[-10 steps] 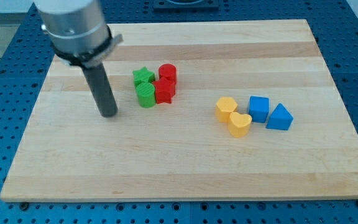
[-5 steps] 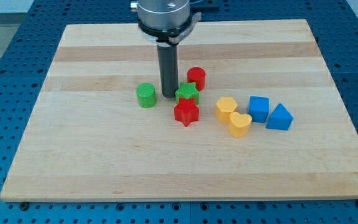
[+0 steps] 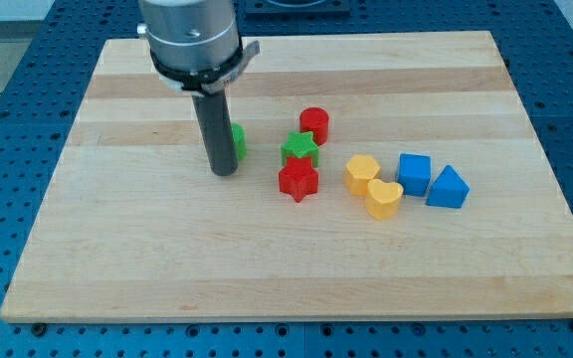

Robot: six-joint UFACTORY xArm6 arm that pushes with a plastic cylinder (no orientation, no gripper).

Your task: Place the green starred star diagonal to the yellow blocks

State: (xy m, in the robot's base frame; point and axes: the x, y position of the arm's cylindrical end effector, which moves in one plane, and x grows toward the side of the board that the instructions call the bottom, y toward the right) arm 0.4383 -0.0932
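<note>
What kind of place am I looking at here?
Probably a robotics lab bench: a wooden board lies on a blue perforated table, with small coloured blocks like the green star, and my tip beside the green cylinder.

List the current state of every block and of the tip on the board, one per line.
My tip: down on the board, left of the stars, hiding most of the green cylinder.
Green cylinder: partly hidden behind the rod.
Green star: touching the red star below it.
Red star: left of the yellow blocks.
Red cylinder: upright.
Yellow blocks: touching each other.
Blue cube: beside the blue triangular block.
</note>
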